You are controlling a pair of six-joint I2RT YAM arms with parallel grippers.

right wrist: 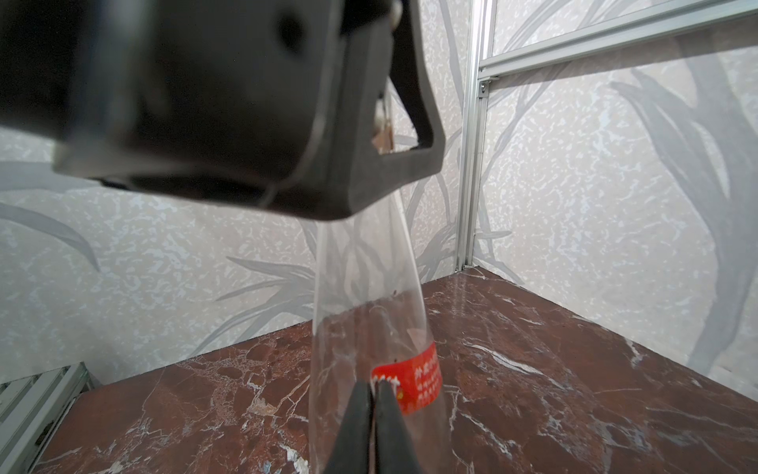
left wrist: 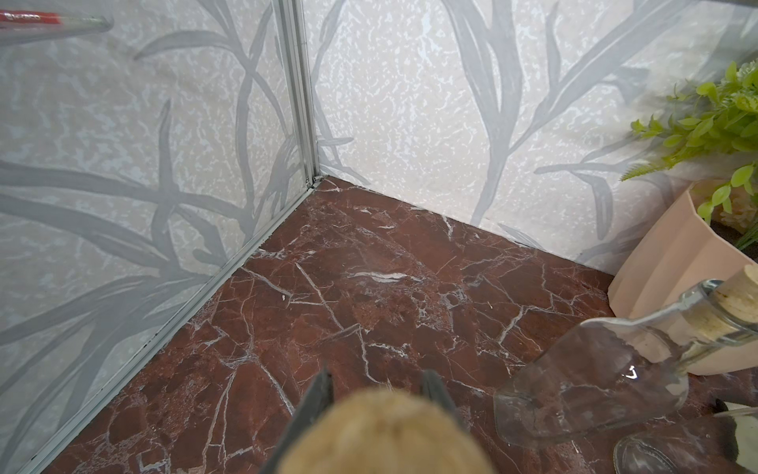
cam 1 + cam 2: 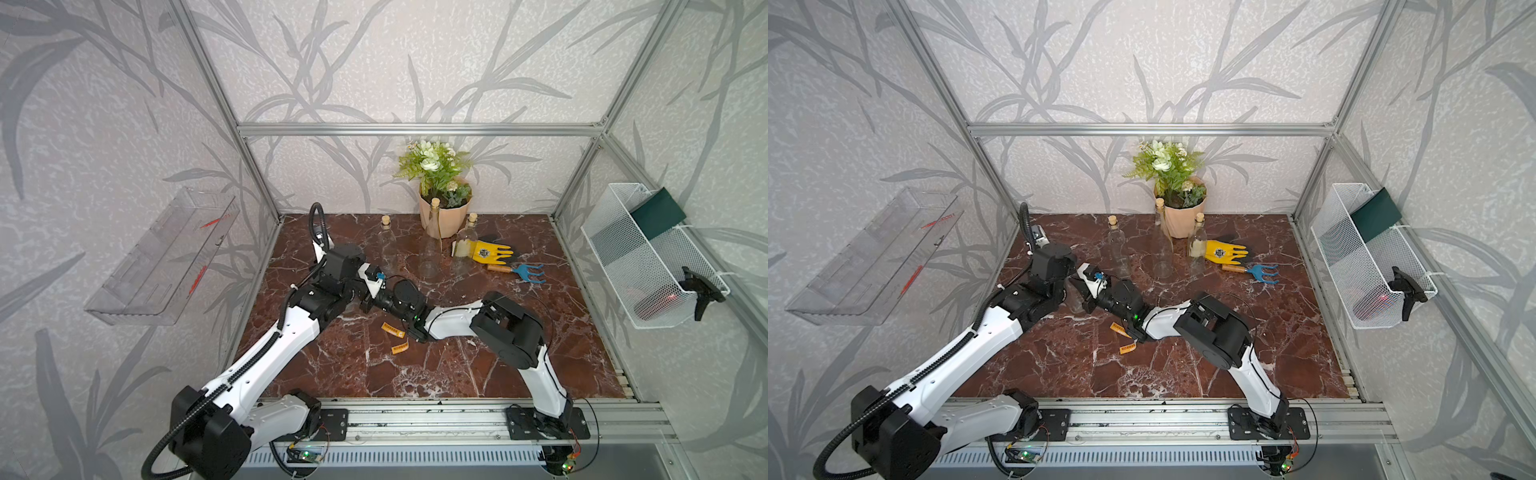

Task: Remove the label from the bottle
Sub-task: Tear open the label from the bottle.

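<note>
Label [image 1: 410,381], a red strip low on the clear bottle [image 1: 365,295], is met at its near edge by the right tool [image 1: 374,385]. The jaws of that tool are pressed together, and a white, lifted corner of the strip appears to be caught between them. The bottle is held upright by the left tool [image 2: 377,381], which is closed from the side around the cork [image 2: 385,435] and neck. It stands on the table [image 3: 457,374] in the left half, near the left edge and about midway between front and back. Only a sliver of paper seems to be gripped, so on a quick pull the tips could slip off, or the strip could be torn and a remnant left stuck to the glass. Because the bottle is grasped only at its top, the base could be swung by a sideways tug low down, or the cork could be drawn out and the bottle toppled. Both tools are crowded together, so contact between them is a risk. Two orange scraps [image 3: 392,330] lie beside the right arm's wrist, and other corked bottles [image 3: 430,249] toward the back edge could be struck if the bottle swings.
</note>
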